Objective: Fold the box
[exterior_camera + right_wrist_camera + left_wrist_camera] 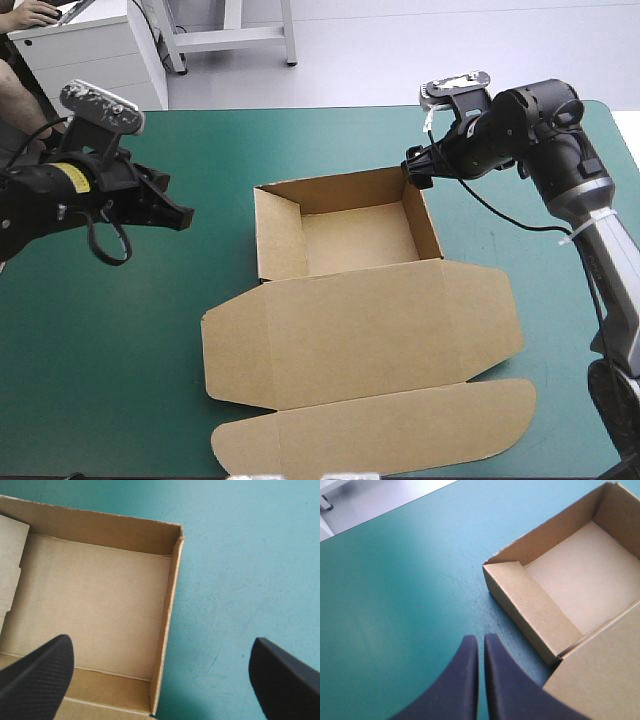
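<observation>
Centre of the high view: a brown corrugated-board box (360, 245), formed as an open square tray with walls raised, lying on the teal-green table cover (120, 340). Broad flat lid (370, 335) spread toward the lower frame, with a rounded tuck flap along its lower edge.

At middle left, the left gripper (182, 218), its two black curved fingers (465, 680) pressed together into one point, empty, apart from the tray's left wall.

At upper right, the right gripper (413, 172), its black fingers (40, 675) spread wide, over the tray's far right corner, the right wall ahead between them.

Probably light, stiff across panels, hinging readily at scored creases, crushable if pinched hard. Best pinched at the lid's free edge or a wall rim.
</observation>
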